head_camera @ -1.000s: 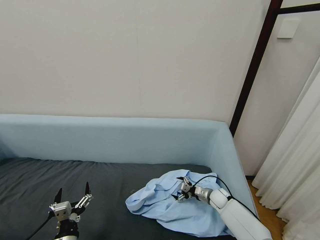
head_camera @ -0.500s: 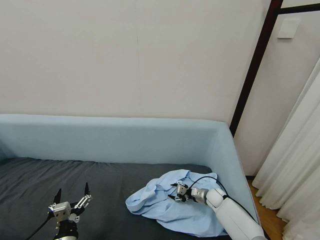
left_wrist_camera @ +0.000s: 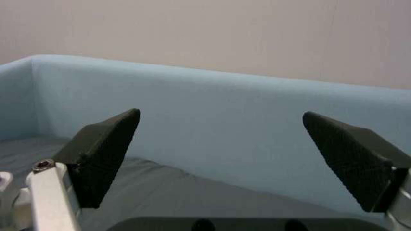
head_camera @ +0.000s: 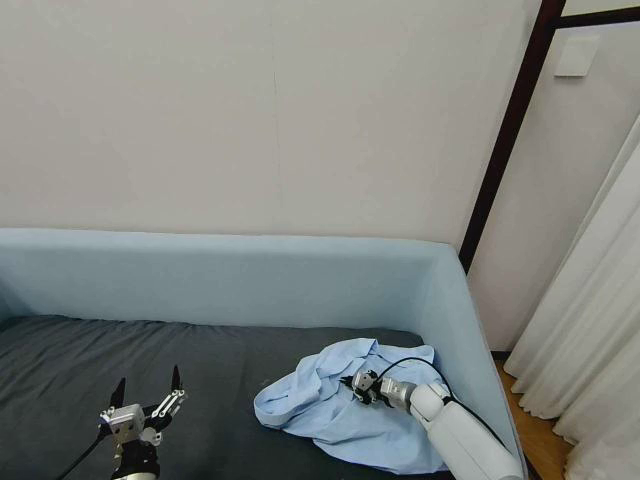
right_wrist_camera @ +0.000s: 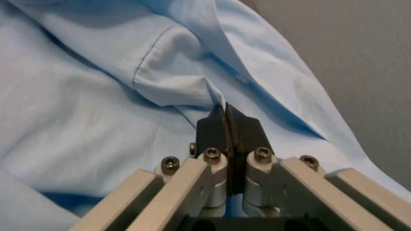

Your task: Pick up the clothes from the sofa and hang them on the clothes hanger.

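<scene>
Jaws of the right gripper [head_camera: 360, 385] are pressed together on a fold of the light blue shirt [head_camera: 340, 420]. It lies crumpled on the dark seat at the lower right of the head view, just beside the end arm of the sofa [head_camera: 200, 280]. That end arm and the backrest close in the shirt on two sides, while the seat lies open toward the lower left. The right arm comes in low from the bottom edge, its white forearm over the cloth. At the lower left the left gripper [head_camera: 147, 385] points level toward the backrest above the seat, jaws spread wide, well apart from the shirt. White curtains [head_camera: 600, 330] hang at the right edge, beside a dark door frame [head_camera: 505, 140].
</scene>
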{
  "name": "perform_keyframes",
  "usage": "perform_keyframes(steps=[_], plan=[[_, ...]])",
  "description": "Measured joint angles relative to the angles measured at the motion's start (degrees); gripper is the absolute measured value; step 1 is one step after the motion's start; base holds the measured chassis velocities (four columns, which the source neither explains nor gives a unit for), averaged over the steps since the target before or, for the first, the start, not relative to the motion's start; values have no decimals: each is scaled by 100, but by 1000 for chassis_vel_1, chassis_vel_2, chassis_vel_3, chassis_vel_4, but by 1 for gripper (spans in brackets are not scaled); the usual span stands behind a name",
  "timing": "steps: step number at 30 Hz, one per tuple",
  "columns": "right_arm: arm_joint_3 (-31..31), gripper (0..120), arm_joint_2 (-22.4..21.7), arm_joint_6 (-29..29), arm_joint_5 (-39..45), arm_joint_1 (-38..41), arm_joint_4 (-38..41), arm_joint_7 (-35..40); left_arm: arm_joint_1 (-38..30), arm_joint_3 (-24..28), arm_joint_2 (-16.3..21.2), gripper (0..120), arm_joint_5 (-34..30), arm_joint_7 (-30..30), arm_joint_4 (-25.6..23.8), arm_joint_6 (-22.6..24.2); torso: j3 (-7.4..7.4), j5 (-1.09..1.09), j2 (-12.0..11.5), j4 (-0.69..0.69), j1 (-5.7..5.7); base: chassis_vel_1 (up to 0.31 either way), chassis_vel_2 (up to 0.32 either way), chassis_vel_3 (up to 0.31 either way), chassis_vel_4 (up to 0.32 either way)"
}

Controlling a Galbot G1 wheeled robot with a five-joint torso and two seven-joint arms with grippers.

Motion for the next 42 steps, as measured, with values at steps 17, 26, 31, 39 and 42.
perform_keyframes(steps=[17, 26, 31, 39, 42], plan=[[-822, 0, -1235, -632, 4104, -26, 3135, 1052, -57, 29, 62, 100, -26, -6, 53, -35, -1, -1, 0, 0, 0, 0, 0, 0, 0], [-318, 0, -1565, -1178, 4978, 971, 4317, 2128, -97, 53, 192, 100, -202, -6, 13, -50, 0, -1, 0, 0, 0, 0, 0, 0, 0], [-143, 0, -2090, -1233, 5360, 1514, 4617, 2306, -117, 42, 283, 100, -309, -6, 10, -69, 0, 1, 0, -2, 0, 0, 0, 0, 0], [-380, 0, -2998, -1402, 6196, 2662, 4856, 2455, -184, 105, 341, 100, -361, -4, 15, -94, 0, 1, 0, -1, 0, 0, 0, 0, 0], [-480, 0, -3122, -1463, 6335, 2924, 4960, 2496, -192, 109, 359, 100, -363, -1, 9, -110, 0, 1, 0, -1, 0, 0, 0, 0, 0]])
